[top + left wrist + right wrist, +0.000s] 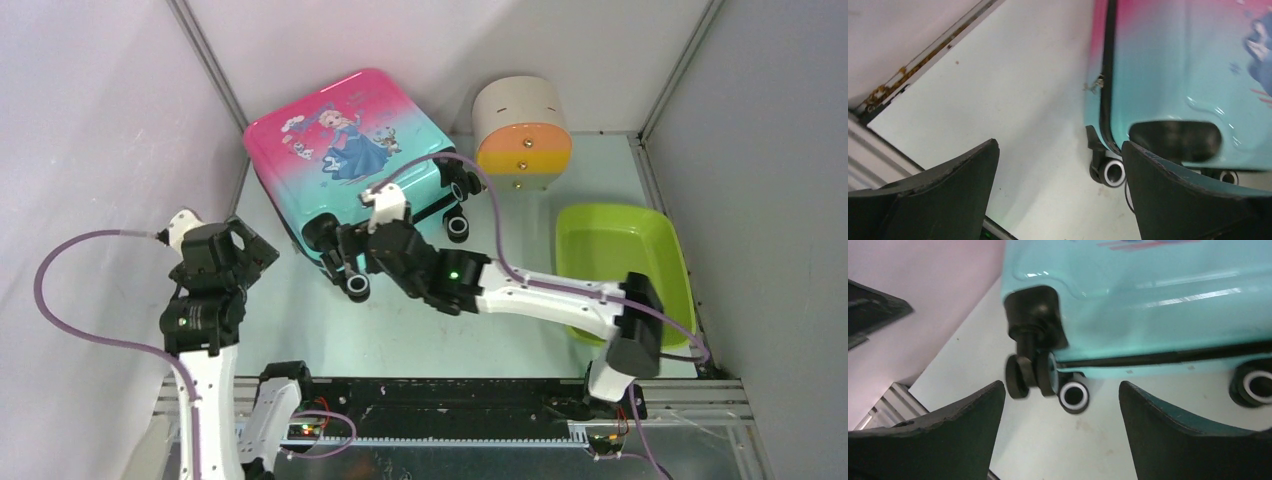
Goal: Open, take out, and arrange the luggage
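Right gripper [337,256]: jaws wide, nothing between them, at the luggage's near wheels [1030,375], centre of the overhead frame.
Left gripper [254,241]: spread wide, empty, lower left, apart from the case.
Luggage [345,140]: shut, print facing up, upper centre-left.
Green tray [610,250]: right side.
Beige cylinder [522,125]: just right of the luggage.

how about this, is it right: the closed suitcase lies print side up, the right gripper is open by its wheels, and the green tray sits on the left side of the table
Not quite. The green tray sits on the right side of the table, as the top external view shows. The rest holds: the closed suitcase lies print side up, and the right gripper is open by its wheels.
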### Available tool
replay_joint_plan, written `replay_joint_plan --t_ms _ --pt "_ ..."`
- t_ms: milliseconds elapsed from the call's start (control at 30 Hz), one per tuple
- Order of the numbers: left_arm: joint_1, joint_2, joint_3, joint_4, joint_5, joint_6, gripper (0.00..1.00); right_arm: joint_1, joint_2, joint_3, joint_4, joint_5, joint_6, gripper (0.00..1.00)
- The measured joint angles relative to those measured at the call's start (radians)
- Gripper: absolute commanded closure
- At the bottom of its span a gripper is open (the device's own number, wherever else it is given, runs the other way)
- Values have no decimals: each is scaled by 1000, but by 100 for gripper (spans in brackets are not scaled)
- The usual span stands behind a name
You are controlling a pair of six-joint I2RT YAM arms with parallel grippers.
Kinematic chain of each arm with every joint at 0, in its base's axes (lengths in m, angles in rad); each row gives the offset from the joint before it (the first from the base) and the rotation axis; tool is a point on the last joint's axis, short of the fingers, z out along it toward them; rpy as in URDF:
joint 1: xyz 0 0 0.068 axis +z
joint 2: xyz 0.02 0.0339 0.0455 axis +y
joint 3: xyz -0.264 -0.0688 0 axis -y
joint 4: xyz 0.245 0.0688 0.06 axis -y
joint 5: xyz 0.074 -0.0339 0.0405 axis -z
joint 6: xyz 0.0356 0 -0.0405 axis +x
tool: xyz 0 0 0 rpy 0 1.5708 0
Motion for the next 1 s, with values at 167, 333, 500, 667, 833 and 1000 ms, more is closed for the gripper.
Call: replay_joint_plan --t_ms 167,333,500,667,833,1000 --pt "108 19 -95 84 32 -60 5 8 180 198 0 -33 -58 13" --pt "130 18 -182 186 32 -82 9 12 301 312 -16 -83 -79 13" --pt "131 16 -257 291 39 -48 15 12 382 344 -24 -118 -88 16" --pt "130 15 -328 367 94 6 17 11 429 343 -36 -132 -113 49" --pt "111 7 -376 427 148 80 19 -11 380 232 53 -143 -122 79" --pt "64 -23 -421 505 220 162 20 -31 274 35 221 -218 -142 92"
